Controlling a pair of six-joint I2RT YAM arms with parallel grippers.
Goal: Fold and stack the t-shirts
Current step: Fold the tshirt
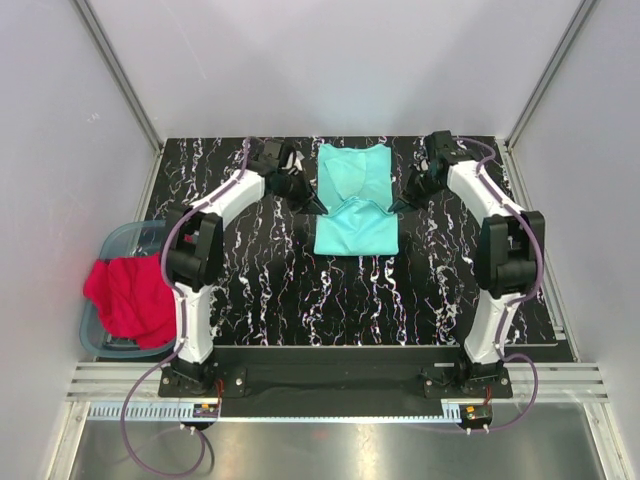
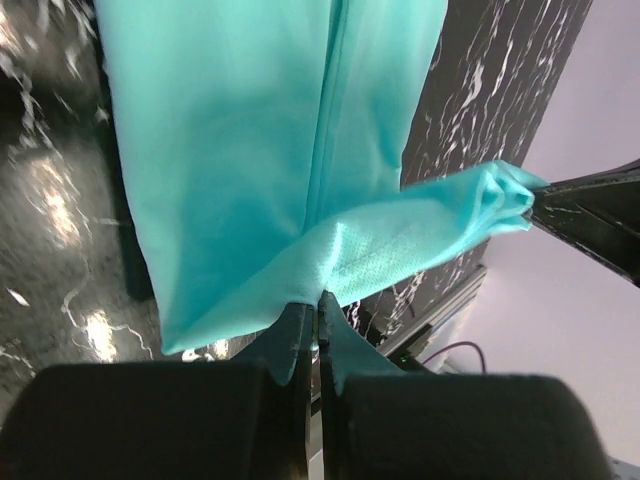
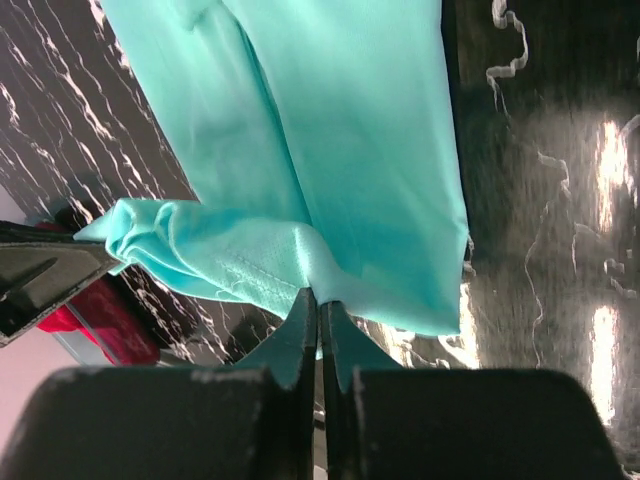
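Note:
The mint-teal t-shirt (image 1: 355, 200) lies on the black marbled table at the back centre, partly folded. My left gripper (image 1: 318, 207) is shut on its left edge at mid-length, and my right gripper (image 1: 392, 207) is shut on its right edge. Both hold a fold of the cloth lifted over the shirt. The left wrist view shows the teal cloth (image 2: 250, 150) pinched at the fingertips (image 2: 300, 325). The right wrist view shows the same cloth (image 3: 350, 130) pinched at its fingertips (image 3: 305, 315). The red t-shirt (image 1: 130, 298) lies bunched over the tub at the left.
A translucent blue-grey tub (image 1: 125, 242) sits off the table's left edge under the red shirt. White walls and metal rails enclose the table. The arm bases stand at the near edge.

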